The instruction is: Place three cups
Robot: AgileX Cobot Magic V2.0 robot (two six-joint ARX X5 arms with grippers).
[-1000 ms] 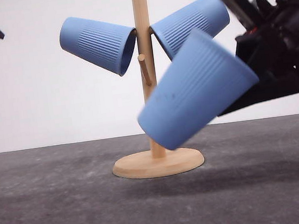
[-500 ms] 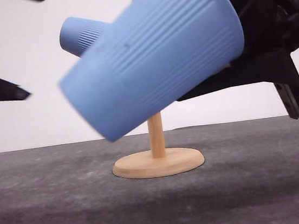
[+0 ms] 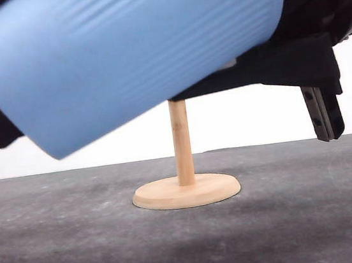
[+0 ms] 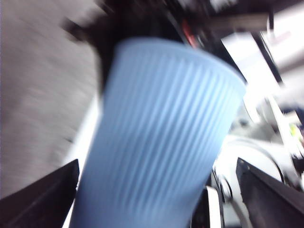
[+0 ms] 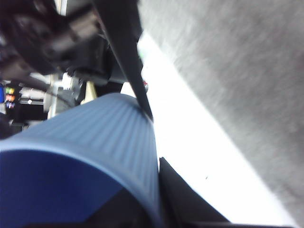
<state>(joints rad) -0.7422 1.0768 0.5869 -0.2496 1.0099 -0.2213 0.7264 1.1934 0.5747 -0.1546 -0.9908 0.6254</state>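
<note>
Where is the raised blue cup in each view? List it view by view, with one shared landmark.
Front: cup across the top, tilted, before the wooden stand.
Left wrist: cup at centre, ribs showing.
Right wrist: cup lower left, rim nearest.
Shared landmark: grey table.

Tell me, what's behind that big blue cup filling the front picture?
Behind the cup, the wooden stand shows its lower post and round base on the table. The stand's upper part is covered, so whatever hangs there can't be seen.
</note>
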